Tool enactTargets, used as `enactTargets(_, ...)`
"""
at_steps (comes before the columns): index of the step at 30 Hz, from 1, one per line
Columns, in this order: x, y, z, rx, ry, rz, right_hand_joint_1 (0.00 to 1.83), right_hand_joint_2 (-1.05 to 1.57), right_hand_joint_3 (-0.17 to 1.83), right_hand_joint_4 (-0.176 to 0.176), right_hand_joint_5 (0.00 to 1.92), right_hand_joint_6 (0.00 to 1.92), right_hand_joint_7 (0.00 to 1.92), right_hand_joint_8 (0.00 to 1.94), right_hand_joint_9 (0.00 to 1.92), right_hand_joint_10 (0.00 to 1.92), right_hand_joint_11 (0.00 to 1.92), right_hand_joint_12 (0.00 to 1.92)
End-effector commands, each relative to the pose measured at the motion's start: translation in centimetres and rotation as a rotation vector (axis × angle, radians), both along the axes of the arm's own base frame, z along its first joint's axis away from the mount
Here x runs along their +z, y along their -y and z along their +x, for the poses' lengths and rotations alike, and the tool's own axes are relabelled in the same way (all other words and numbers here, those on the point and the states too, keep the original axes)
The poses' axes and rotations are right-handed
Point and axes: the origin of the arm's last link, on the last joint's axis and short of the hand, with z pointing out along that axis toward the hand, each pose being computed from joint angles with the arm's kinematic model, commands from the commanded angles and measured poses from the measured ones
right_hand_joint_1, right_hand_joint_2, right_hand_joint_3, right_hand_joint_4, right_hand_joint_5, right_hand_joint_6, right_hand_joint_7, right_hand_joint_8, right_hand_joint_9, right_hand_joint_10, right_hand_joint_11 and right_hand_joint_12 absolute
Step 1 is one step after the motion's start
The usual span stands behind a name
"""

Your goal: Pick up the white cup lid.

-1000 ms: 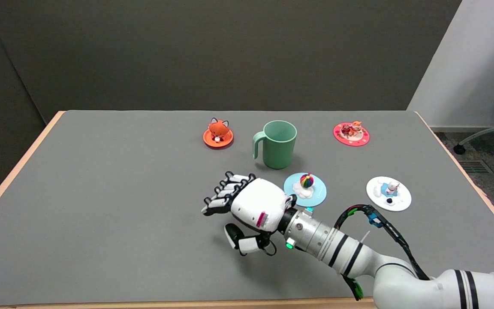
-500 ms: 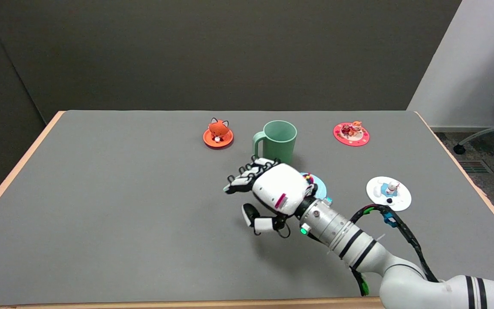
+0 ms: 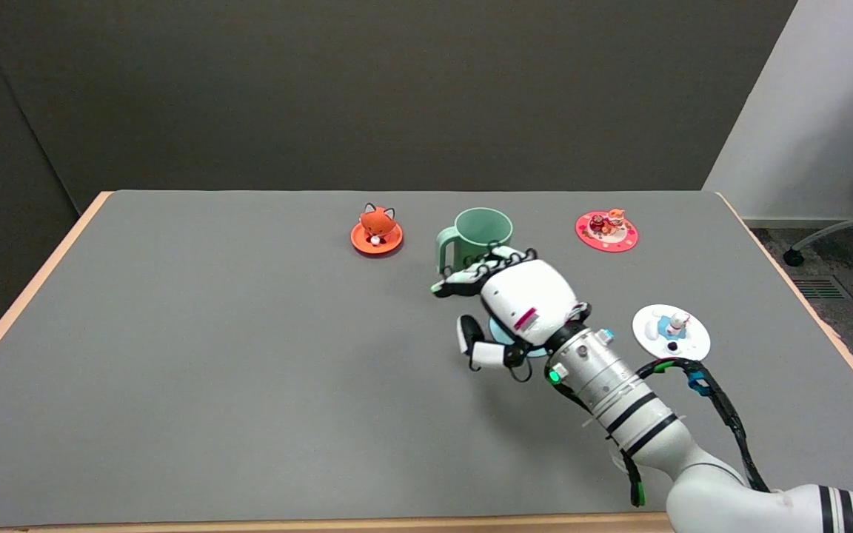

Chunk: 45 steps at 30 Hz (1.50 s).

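The white cup lid (image 3: pixel 671 334), a flat disc with a small figure on top, lies on the grey table (image 3: pixel 212 355) at the right. My right hand (image 3: pixel 509 303) hovers left of it, in front of the green mug (image 3: pixel 480 235). Its fingers are apart and hold nothing. The hand covers most of a light blue lid (image 3: pixel 502 337), of which only a sliver shows under the palm.
An orange fox lid (image 3: pixel 376 229) lies at the back, left of the mug. A pink lid (image 3: pixel 606 230) with small figures sits at the back right. A black cable (image 3: pixel 723 414) loops off my forearm near the white lid.
My right hand has moved right and away from me, from the table's middle to over the blue lid by the mug. Its fingers stay apart. Nothing on the table has shifted.
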Motion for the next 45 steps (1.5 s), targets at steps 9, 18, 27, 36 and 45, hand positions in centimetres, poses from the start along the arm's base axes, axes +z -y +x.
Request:
enactTargets(9, 6.9, -2.2, -0.8, 0.037, 0.09, -0.398, 0.91, 0.81, 0.97, 0.151, 0.78, 0.21, 0.81, 0.17, 0.82, 0.21, 0.49, 0.87)
enactTargets(18, 9.5, -4.6, -1.4, 0.051, 0.124, -0.57, 0.9, 0.81, 0.97, 0.16, 0.79, 0.21, 0.82, 0.17, 0.83, 0.21, 0.48, 0.88)
enactTargets(27, 11.2, -6.2, -1.2, 0.077, 0.141, -0.676, 0.89, 0.81, 0.97, 0.162, 0.79, 0.21, 0.83, 0.17, 0.83, 0.21, 0.47, 0.89)
enactTargets(36, 12.7, -6.9, -1.5, 0.073, 0.156, -0.766, 0.85, 0.89, 0.8, 0.13, 0.78, 0.21, 0.82, 0.22, 0.87, 0.22, 0.43, 0.93)
enactTargets(45, 14.0, -7.1, -1.8, 0.053, 0.164, -0.817, 0.84, 0.8, 0.91, 0.116, 0.81, 0.2, 0.88, 0.17, 0.86, 0.37, 0.33, 1.05)
